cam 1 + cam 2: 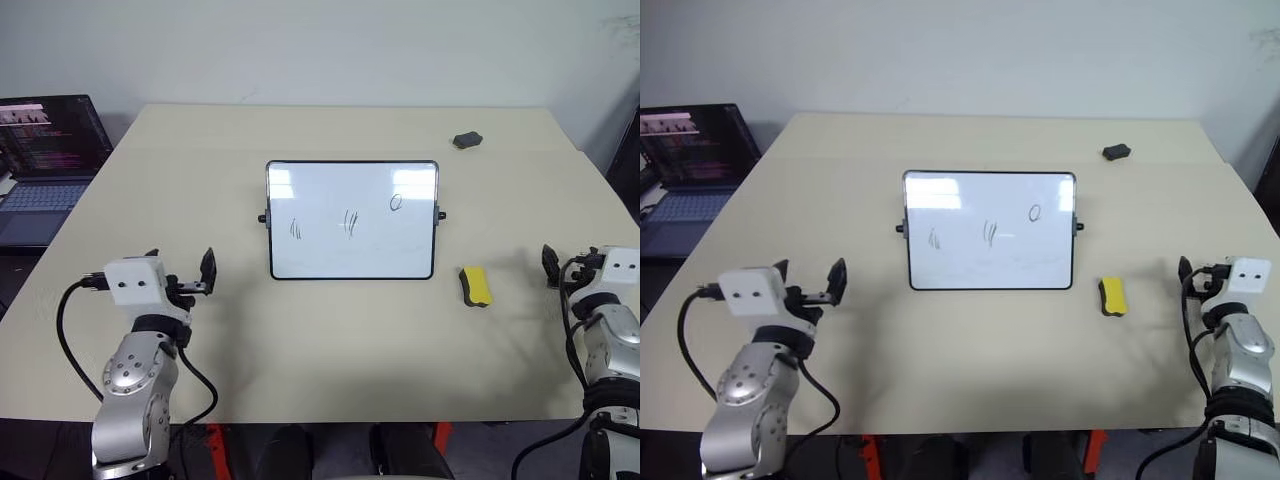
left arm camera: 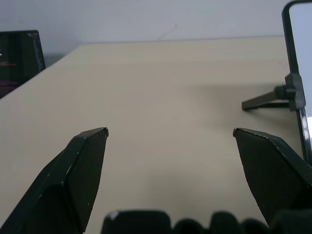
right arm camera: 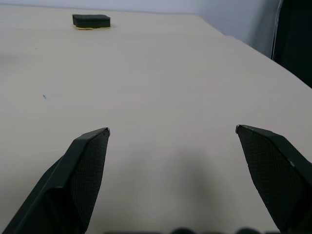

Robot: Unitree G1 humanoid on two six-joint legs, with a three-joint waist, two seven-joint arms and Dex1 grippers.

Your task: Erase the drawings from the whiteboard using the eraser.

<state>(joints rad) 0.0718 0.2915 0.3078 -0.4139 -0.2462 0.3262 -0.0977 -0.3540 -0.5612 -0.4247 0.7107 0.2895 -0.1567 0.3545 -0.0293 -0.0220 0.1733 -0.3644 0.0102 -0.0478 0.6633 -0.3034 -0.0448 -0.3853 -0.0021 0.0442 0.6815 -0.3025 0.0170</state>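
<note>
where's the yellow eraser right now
In the head views the eraser lies flat on the table, just off the whiteboard's lower right corner, on the robot's right side, between the board and the open right claw, touching neither.

One whiteboard (image 1: 352, 220), three drawings (image 1: 348, 223), two erasers (image 1: 476, 286), one laptop (image 1: 45, 160).

laptop (image 1: 45, 160): cut by the frame's left edge; screen text too small to read
whiteboard (image 2: 298, 73): in the left wrist view just a strip of its edge, a side knob and a stand leg, the rest cut off
drawings (image 1: 347, 222): too small and thin to count the strokes
dark eraser (image 1: 467, 140): far on the bench (image 1: 330, 340)
right pincer (image 1: 570, 268): partly behind its own white wrist housing
</note>
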